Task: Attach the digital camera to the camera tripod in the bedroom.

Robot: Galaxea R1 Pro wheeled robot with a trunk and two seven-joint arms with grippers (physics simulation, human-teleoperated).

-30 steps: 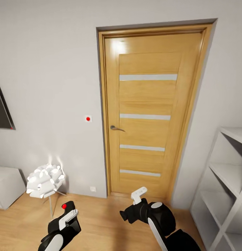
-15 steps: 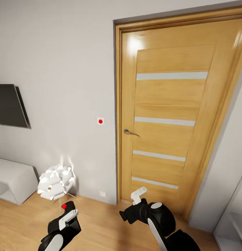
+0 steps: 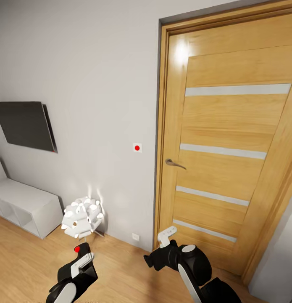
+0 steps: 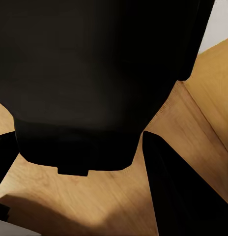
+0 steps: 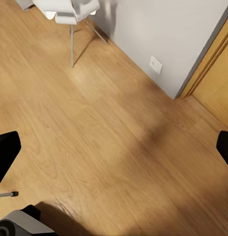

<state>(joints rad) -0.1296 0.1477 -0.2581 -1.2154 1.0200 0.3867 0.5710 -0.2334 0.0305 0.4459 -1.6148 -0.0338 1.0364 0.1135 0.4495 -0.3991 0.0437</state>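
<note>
Light wood plank floor runs under me up to a pale grey wall, matte and plain. Set into that wall is a honey-coloured wooden door with four pale horizontal strips and a curved metal handle; its top and far side are cut off by the head view's edge. Just beside the frame sits a small white wall plate with a red dot, and low by the floor a white socket. A flat dark screen hangs on the wall, above a low white cube unit. Near the wall stands a white floor lamp made of petal-like pieces on thin metal legs.

My left gripper is closed around the digital camera, a black boxy body with its round red button facing up; in the left wrist view the digital camera is a matte black mass that hides most of the floor, with a dark finger beside it.

My right gripper is black with a white fitting; in the right wrist view its fingertips sit far apart at the edges, spread wide over bare planks.
</note>
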